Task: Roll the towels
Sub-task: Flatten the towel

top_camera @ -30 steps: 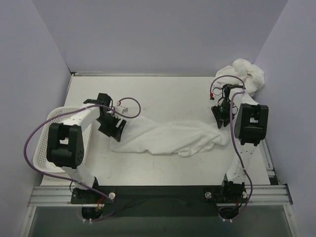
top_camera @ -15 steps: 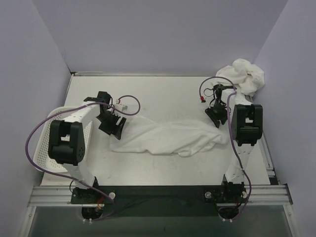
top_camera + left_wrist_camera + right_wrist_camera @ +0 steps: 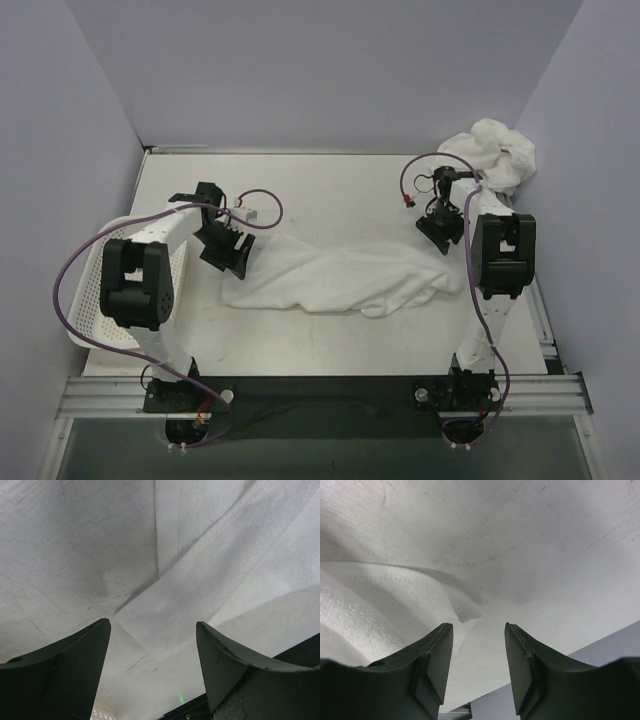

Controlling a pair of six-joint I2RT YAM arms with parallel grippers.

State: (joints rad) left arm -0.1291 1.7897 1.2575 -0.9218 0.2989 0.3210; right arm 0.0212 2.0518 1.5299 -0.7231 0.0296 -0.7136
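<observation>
Towel (image 3: 340, 280): soft, limp, judged light; best taken by its end corners.
Left gripper (image 3: 230, 264): spread wide, empty.
Right gripper (image 3: 439, 236): parted, empty.

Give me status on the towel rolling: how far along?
Done: nothing rolled. The spread towel lies rumpled in the middle of the table; the second towel sits bunched in the far right corner. In hand: nothing gripped. The left gripper hovers open over the spread towel's left corner, the right gripper open near its right end. Left: straighten and roll both.
</observation>
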